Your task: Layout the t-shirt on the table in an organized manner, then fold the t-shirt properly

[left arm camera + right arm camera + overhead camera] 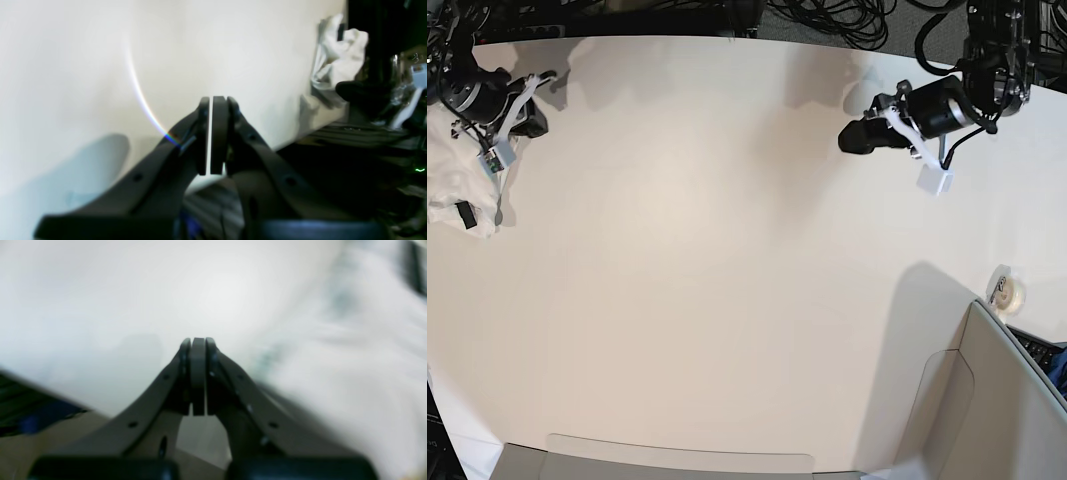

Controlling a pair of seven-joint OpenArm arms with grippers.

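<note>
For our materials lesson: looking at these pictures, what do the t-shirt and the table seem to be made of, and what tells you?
T-shirt: looks like soft white woven or knit cloth, matte; it lies crumpled in folds at the table's edge.
Table: a hard, smooth off-white top, perhaps laminate or painted board; it is flat, with a faint sheen and soft shadows. The exact material cannot be told.

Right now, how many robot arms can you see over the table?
2: the right arm at the far left edge beside the t-shirt; the left arm at the far right.
</note>
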